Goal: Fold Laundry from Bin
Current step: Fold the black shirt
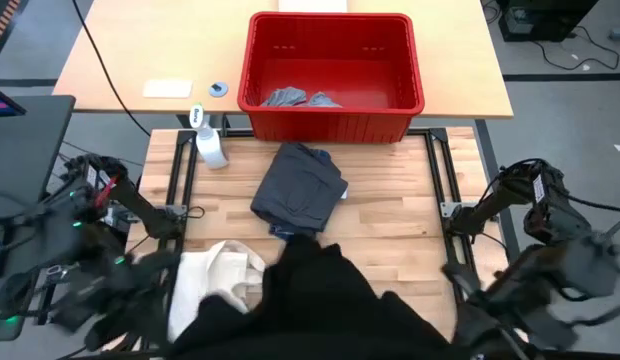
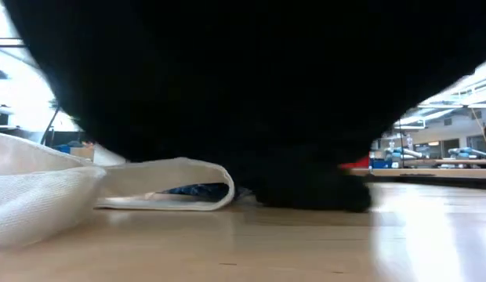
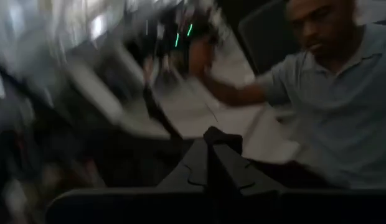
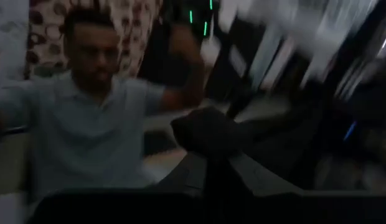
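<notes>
The red bin (image 1: pixel 330 115) stands at the far middle with light grey pieces (image 1: pixel 295 98) lying on its floor. A folded dark grey piece (image 1: pixel 302 185) lies on the table in front of it. The large black piece (image 1: pixel 320 300) spreads over the near middle and fills the top of the low view (image 2: pixel 243 86). My left gripper (image 3: pixel 210 142) and my right gripper (image 4: pixel 208 152) are at the near corners, both pointing level toward a person beyond the table, each shut on black cloth. My left gripper pinches a small bit of the black piece (image 3: pixel 226 138) at its fingertips; which part of the garment cannot be told. The fingers lie level. My right gripper has a wad of the black piece (image 4: pixel 202 132) bunched over its fingertips, fingers level. The cloth hangs between both, its lower part (image 2: pixel 306 196) on the table.
A cream tote bag (image 1: pixel 215 280) lies at the near left, partly under the black piece, and shows in the low view (image 2: pixel 47 196). A spray bottle (image 1: pixel 210 145) stands at the far left. A person in a light blue shirt (image 3: pixel 342 106) sits beyond the near edge.
</notes>
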Robot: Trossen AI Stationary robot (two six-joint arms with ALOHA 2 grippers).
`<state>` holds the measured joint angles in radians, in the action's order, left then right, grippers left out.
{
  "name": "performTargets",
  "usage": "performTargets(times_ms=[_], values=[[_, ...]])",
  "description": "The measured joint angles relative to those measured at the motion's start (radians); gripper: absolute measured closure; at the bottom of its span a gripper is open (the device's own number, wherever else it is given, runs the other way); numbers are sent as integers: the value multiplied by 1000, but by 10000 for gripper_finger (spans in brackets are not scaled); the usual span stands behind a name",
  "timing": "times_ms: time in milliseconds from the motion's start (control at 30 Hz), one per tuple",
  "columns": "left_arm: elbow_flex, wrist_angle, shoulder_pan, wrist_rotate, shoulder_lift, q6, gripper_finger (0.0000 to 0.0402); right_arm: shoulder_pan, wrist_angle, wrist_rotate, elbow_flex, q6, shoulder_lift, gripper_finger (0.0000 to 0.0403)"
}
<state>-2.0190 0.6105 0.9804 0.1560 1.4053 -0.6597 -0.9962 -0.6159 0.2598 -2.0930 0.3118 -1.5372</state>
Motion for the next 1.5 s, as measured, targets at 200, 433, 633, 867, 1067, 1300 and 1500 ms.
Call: performTargets(times_ms=[200,433,633,867,1067,1300,1500], values=[[0,-352,107,9,-2,-476,395,-79,308,17,0,505,1,354],[0,-861,126,113,-20,-898,395,-139,790,112,0,1003,1,360],[-2,-1122,86,117,-23,-1060,395,-155,1163,293,-1,1260,1,360],[-3,-1024,106,94,-21,-997,394,-174,1193,363,-3,1214,3,359],[-1,-959,130,178,10,-991,394,-207,1030,287,-2,1161,2,364],[-1,-966,7,752,4,-1004,394,-134,1004,879,-1,1037,1,362],[-1,-967,-152,745,7,-931,394,58,801,1062,53,914,0,351]])
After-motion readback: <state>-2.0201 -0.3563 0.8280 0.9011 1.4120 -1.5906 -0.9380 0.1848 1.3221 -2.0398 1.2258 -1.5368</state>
